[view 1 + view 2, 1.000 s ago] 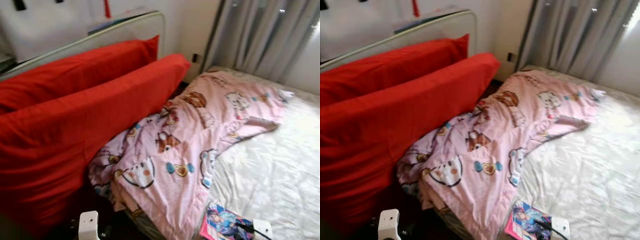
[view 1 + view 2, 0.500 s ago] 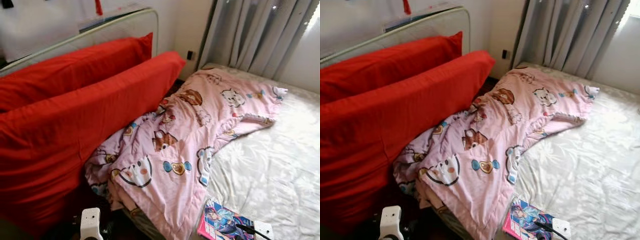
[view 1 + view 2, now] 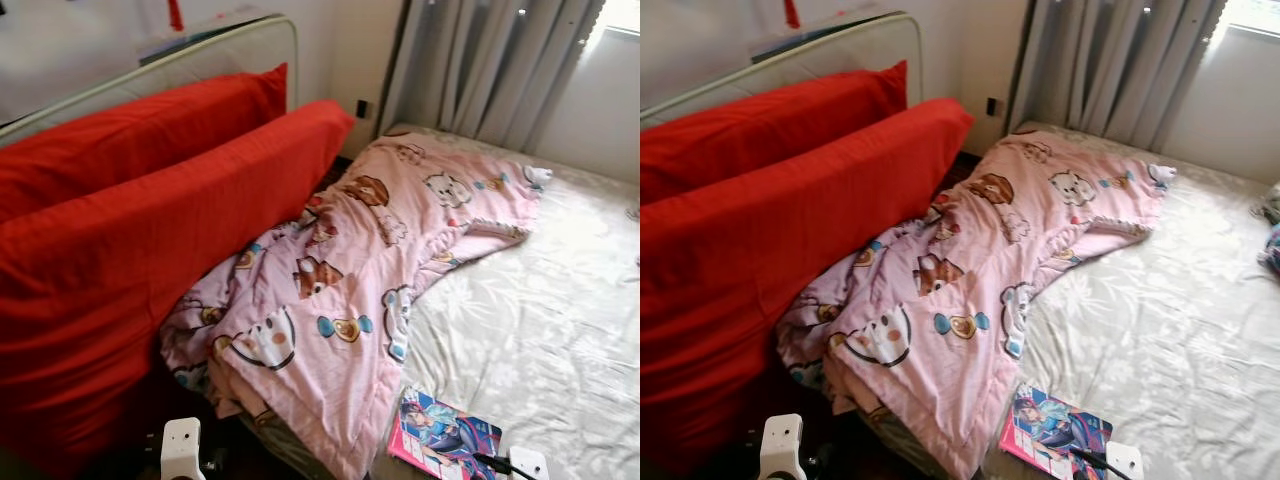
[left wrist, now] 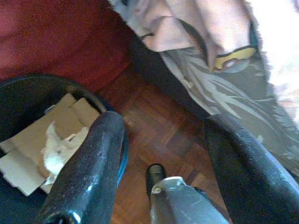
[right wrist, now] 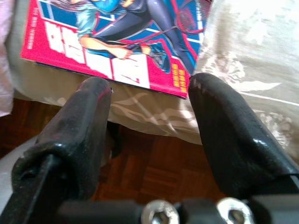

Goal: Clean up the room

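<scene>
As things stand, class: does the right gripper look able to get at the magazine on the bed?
Probably yes: the right gripper, open, faces the magazine at the bed's near edge, nothing between.

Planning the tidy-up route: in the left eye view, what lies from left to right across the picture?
Red cushions → pink cartoon-print blanket → magazine → bare pale bedsheet.
</scene>
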`<state>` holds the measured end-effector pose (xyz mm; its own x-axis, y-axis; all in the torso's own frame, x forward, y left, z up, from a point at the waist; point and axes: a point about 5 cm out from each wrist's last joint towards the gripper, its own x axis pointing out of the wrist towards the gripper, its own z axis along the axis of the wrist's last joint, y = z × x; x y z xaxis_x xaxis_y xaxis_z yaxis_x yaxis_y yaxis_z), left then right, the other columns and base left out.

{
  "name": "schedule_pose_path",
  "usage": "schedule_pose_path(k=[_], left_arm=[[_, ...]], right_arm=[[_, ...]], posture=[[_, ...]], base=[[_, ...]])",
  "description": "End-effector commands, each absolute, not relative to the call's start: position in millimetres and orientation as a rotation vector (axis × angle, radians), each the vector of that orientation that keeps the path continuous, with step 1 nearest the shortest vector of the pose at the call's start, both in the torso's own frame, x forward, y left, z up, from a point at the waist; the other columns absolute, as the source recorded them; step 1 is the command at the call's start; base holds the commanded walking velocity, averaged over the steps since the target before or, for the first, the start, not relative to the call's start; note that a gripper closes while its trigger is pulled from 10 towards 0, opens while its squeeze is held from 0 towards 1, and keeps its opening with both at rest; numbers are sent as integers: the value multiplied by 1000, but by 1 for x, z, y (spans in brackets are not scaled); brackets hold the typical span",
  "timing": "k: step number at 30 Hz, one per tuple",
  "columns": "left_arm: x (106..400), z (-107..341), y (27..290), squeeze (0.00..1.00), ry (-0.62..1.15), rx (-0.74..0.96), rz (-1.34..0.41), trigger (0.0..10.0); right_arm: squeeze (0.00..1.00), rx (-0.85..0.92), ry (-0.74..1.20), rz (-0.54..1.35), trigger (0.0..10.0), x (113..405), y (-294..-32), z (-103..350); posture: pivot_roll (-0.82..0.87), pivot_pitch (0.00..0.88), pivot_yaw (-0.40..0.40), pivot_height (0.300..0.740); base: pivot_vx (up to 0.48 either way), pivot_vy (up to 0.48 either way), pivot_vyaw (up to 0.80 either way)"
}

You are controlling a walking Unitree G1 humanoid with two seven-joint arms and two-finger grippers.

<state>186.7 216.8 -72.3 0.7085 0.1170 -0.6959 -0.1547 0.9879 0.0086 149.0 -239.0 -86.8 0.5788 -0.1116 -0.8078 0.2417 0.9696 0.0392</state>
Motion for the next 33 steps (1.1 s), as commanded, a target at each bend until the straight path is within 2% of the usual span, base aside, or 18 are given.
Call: schedule_pose_path(k=[1, 5, 12, 24, 30, 33], left_arm=[[184, -74, 217, 0, 790, -40, 141, 10000], [184, -74, 216, 0, 789, -48, 142, 10000], [188, -74, 209, 0, 792, -45, 137, 10000], [184, -75, 214, 0, 796, -45, 141, 10000], [180, -76, 217, 0, 803, -47, 146, 10000], [180, -76, 218, 0, 805, -42, 147, 10000]], right_arm=[[0, 156, 927, -226, 10000, 148, -243, -86], [0, 157, 930, -226, 10000, 148, -243, -86], [0, 160, 927, -224, 10000, 149, -243, -86], [0, 160, 924, -226, 10000, 149, -243, -86], [0, 161, 926, -225, 10000, 148, -243, -86], [0, 160, 932, -222, 10000, 148, -242, -86]], posture=[[83, 0, -39, 720], [84, 0, -41, 720], [85, 0, -42, 720], [86, 0, -39, 720], [86, 0, -39, 720], [86, 0, -38, 720]], base=[[0, 0, 0], [-203, 0, 0], [-190, 0, -674], [0, 0, 0], [-323, 0, 0], [0, 0, -192]])
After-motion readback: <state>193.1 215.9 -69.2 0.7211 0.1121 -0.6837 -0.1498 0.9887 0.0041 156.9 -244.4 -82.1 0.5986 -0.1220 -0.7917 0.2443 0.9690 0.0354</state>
